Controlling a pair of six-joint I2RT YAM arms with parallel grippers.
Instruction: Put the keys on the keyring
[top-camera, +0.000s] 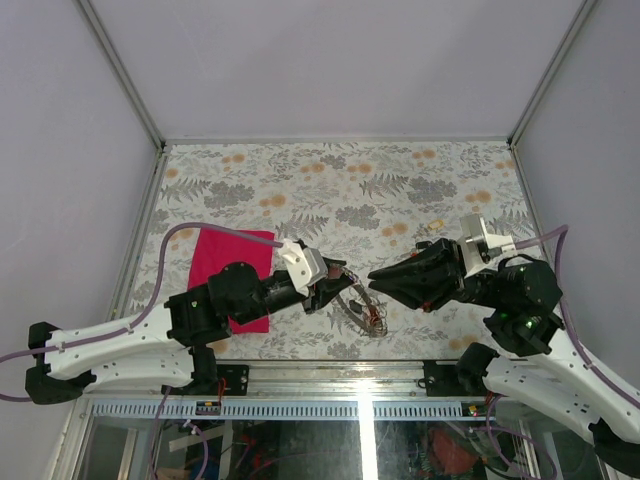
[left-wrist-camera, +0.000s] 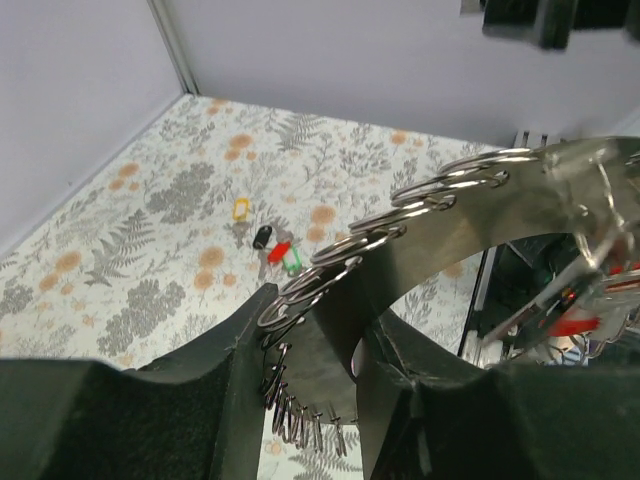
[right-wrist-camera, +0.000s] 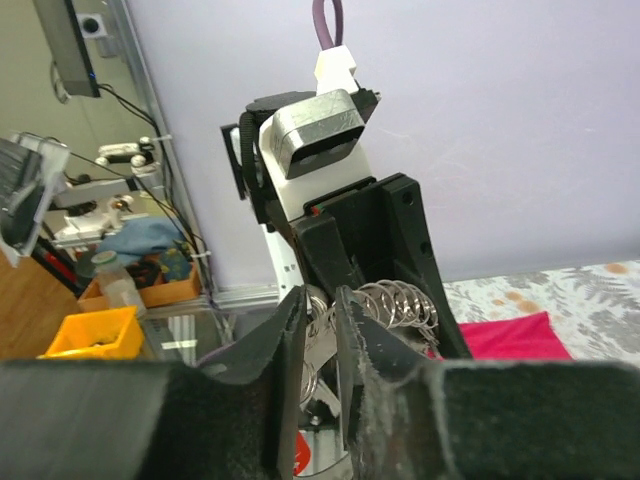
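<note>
The keyring (left-wrist-camera: 480, 200) is a silvery metal band edged with many small wire rings. My left gripper (left-wrist-camera: 325, 320) is shut on its lower edge and holds it up above the table (top-camera: 330, 180). A red-headed key (left-wrist-camera: 572, 325) hangs at the ring's far right side. Loose keys (left-wrist-camera: 272, 245) with yellow, black, red and green heads lie on the table beyond. My right gripper (right-wrist-camera: 318, 300) faces the left one (top-camera: 338, 285), tips short of the keyring (right-wrist-camera: 400, 300). Its jaws stand a narrow gap apart, with ring metal showing in the gap.
A magenta cloth (top-camera: 230, 265) lies on the table under the left arm. Grey walls with metal posts (top-camera: 120, 75) close in the floral table on three sides. The near edge is a metal rail (top-camera: 330, 375).
</note>
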